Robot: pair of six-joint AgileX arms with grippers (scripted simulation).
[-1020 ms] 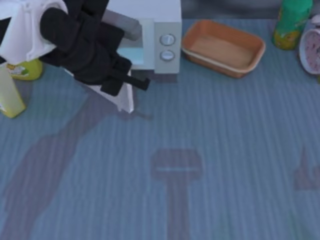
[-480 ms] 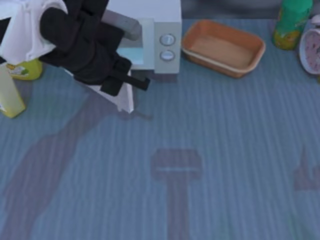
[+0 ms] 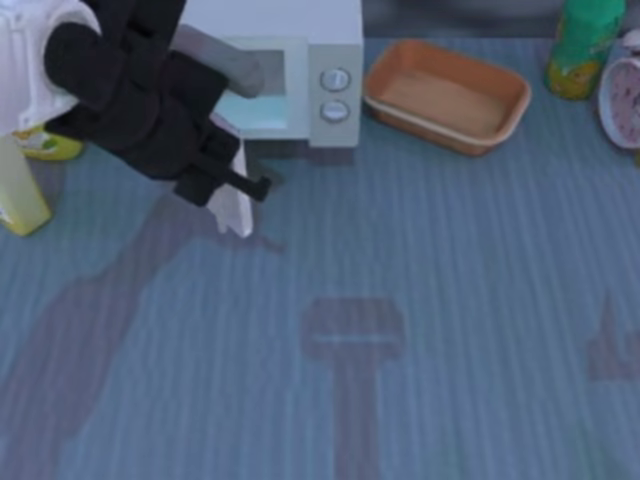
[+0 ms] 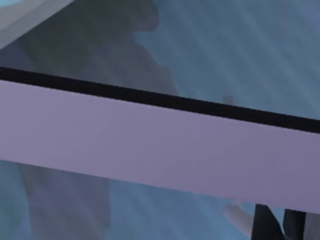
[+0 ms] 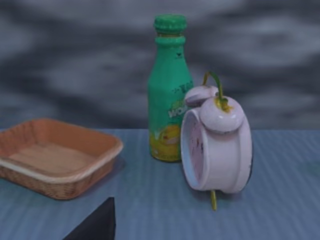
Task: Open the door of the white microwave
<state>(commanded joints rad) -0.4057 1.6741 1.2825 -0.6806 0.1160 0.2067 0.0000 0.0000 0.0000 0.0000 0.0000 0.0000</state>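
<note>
Over at the top view's far left, a yellow carton [image 3: 20, 195] stands on the table [image 3: 420, 260] with a yellow-green container [image 3: 50, 145] just behind it, half under the left arm. Next comes the white microwave [image 3: 300, 70] at the back edge, its cavity exposed and pale blue-white inside, with nothing visible in it. Its door [image 3: 238, 195] is swung out toward the front, seen edge-on as a white panel standing on the table's left half. The left gripper [image 3: 245, 183] sits against that door's outer edge, black fingers pointing right; whether they are clamped on the edge or only pressed to it cannot be told. In the left wrist view the door's edge [image 4: 160, 145] fills the frame as a pale band.

Two silver knobs [image 3: 335, 95] sit on the microwave's right panel. Just beside it lies an orange tray [image 3: 447, 95], empty. Farther right, at the back corner, stand a green bottle [image 3: 585, 45] and a pink alarm clock [image 3: 622, 100], close together. The right gripper is out of the top view; only a dark tip [image 5: 95, 225] shows in its wrist view, so its state cannot be told.
</note>
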